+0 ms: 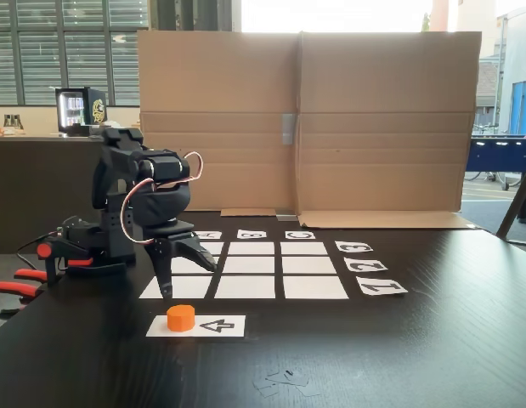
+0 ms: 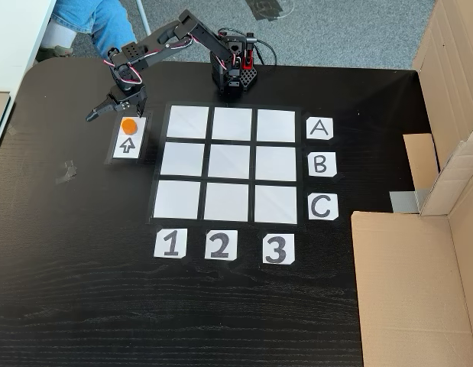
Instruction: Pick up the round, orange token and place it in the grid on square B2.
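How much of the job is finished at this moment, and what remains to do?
Nothing is placed yet. The token sits on the arrow card, outside the grid. In hand: the gripper hangs open behind the token, its fingers not touching it. Left: grasp the token, carry it to square B2, which is bare, and release.

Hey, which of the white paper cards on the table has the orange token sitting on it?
The arrow card, apart from the grid on its row-A, column-1 side. It alone bears a black arrow, and the token rests by the arrow's tip.
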Motion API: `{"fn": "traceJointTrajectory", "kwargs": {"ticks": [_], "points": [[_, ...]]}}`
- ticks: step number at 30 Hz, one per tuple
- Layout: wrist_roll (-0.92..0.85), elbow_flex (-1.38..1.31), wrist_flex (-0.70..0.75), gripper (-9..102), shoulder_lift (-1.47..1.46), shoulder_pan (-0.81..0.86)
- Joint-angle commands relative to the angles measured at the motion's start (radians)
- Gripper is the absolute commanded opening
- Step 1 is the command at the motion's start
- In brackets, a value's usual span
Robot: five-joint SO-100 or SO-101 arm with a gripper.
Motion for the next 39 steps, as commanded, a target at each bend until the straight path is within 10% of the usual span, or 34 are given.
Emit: {"fn": "traceJointTrajectory", "kwargs": {"ticks": [1,19,27,39], "points": [[0.012,-0.046,-0.009,82,-0.005,-0.011],[0.012,-0.117,-0.018,74,-0.075,-0.029],[0.012,-0.127,-0.037,4,-0.089,-0.026],[0.038,-0.137,-0.041,-1,-0.092,-0.015]]}}
